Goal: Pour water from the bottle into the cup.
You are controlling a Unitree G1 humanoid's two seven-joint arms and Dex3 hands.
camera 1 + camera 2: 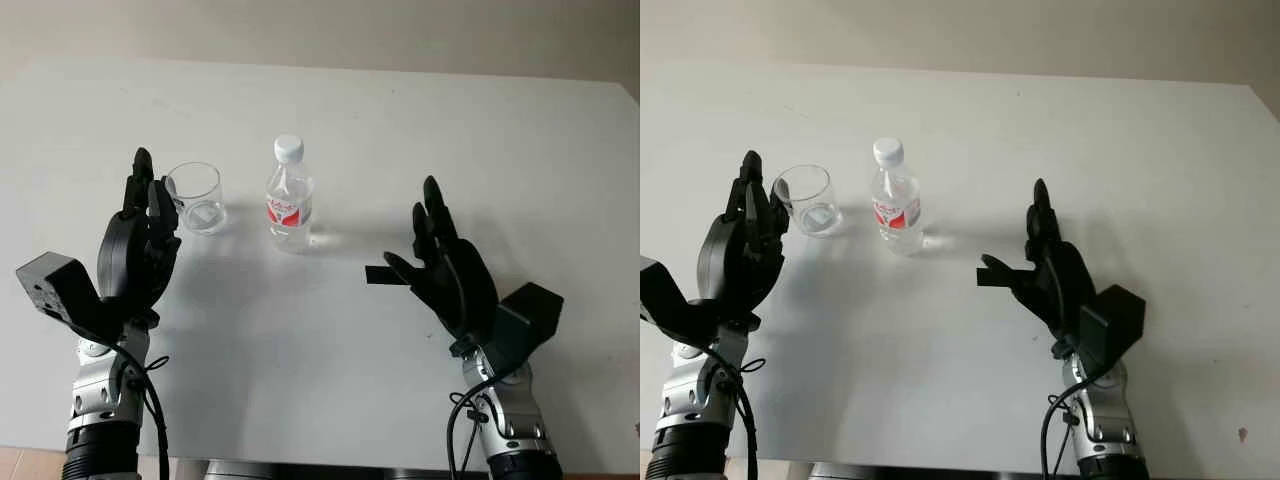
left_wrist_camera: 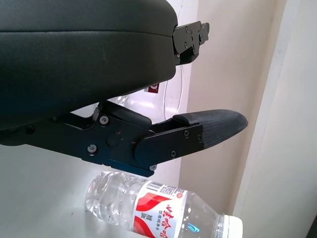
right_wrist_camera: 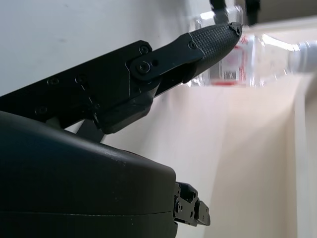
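Note:
A clear plastic water bottle (image 1: 289, 201) with a white cap and a red label stands upright at the middle of the white table (image 1: 400, 120). Just left of it stands an empty clear cup (image 1: 196, 197). My left hand (image 1: 142, 232) is open, raised just left of the cup, palm toward it, holding nothing. My right hand (image 1: 432, 258) is open, raised to the right of the bottle with a clear gap between them. The bottle (image 2: 158, 210) and the cup's wall (image 2: 171, 94) show past the left hand's fingers (image 2: 208, 129). The bottle (image 3: 247, 62) lies beyond a right fingertip (image 3: 218, 34).
The table's far edge (image 1: 330, 68) meets a pale wall. Bare tabletop (image 1: 300, 340) lies between my two arms and in front of the bottle.

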